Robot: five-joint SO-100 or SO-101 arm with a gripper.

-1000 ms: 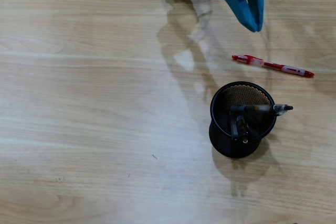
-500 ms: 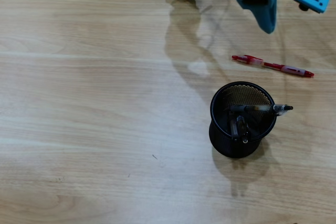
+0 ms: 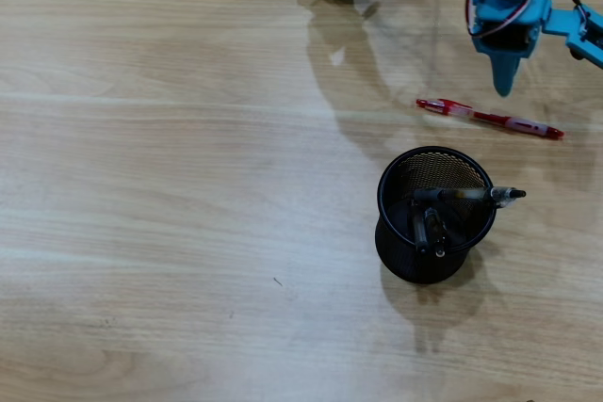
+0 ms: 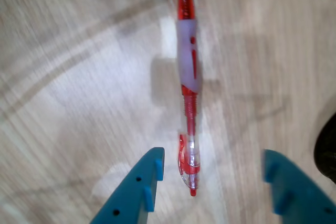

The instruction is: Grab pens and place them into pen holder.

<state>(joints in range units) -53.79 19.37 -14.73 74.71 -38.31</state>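
The blue two-finger gripper point(image 4: 210, 169) hangs spread wide, empty; the slim red translucent pen point(image 4: 189, 85) lies between its fingertips, nearer the left one in the wrist view.

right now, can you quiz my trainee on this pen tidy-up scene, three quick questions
1. True or false: the red translucent pen lies inside the round black wire-mesh pen holder.
2. In the wrist view, the blue two-finger gripper is: A open, B shut on the pen.
3. Fill in: the red pen lies on the ______ table.

Key
1. False; it lies on the table, apart from the holder.
2. A; the jaws stand apart on either side of the pen's end.
3. Wooden.
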